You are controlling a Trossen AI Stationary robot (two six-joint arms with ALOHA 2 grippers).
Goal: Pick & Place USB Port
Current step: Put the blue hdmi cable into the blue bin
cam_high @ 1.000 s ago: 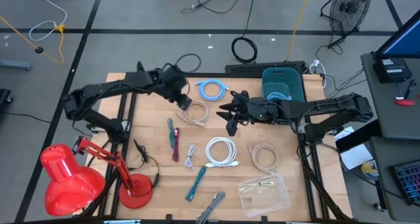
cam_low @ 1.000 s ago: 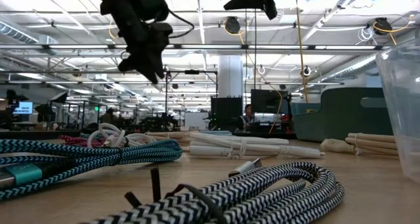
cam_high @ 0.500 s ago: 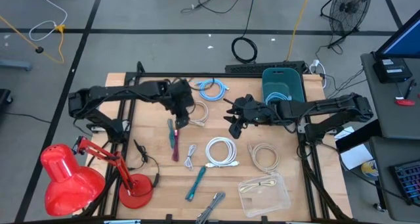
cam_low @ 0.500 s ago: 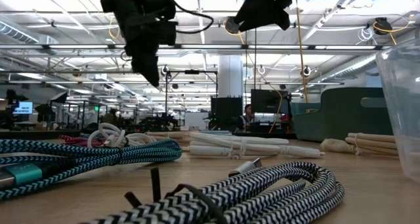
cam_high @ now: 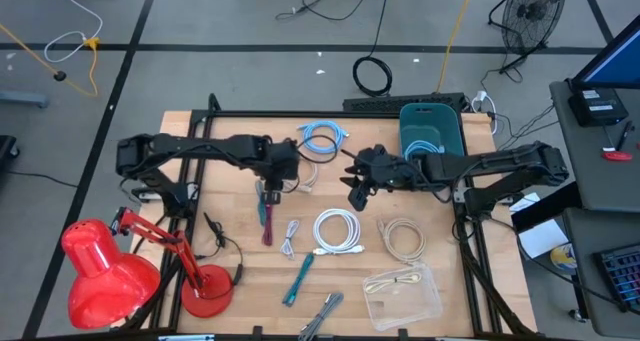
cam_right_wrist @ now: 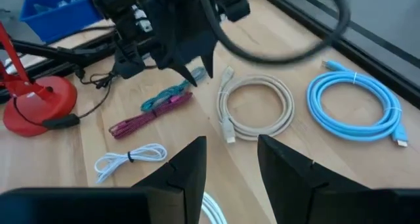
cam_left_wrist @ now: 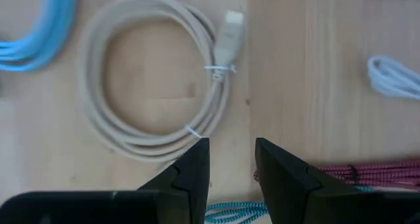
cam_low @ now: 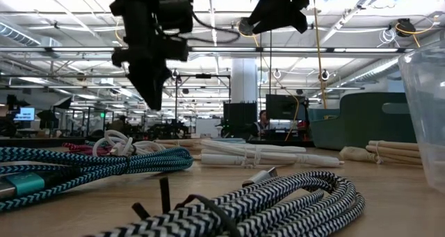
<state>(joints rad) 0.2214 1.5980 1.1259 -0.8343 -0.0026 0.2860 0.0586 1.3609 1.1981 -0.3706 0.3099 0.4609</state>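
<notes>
Several coiled USB cables lie flat on the wooden table [cam_high: 230,281]. A beige coil [cam_left_wrist: 154,86] has its plug [cam_left_wrist: 230,33] lying along one side. Beside it are a light blue coil [cam_high: 322,136], a white coil [cam_high: 338,231], and a magenta cable [cam_high: 267,221] with a teal one alongside. My left gripper [cam_left_wrist: 231,144] points down, open and empty. It hangs above the table at the beige coil's near edge, over the ends of the magenta and teal cables. My right gripper [cam_right_wrist: 230,140] hovers open, slanting down, to the right of the beige coil.
A teal bin [cam_high: 430,131] holding a blue cable stands at the far right. A clear plastic container [cam_high: 403,293] sits at the near right and a red desk lamp [cam_high: 110,271] at the near left. Another beige bundle [cam_high: 403,239] and a teal cable [cam_high: 297,279] lie nearer the front.
My left gripper has swung from over the beige coil toward the table's near edge and come lower, rolling about its own axis as it went. My right gripper has tipped a little further down. No cable has moved.
</notes>
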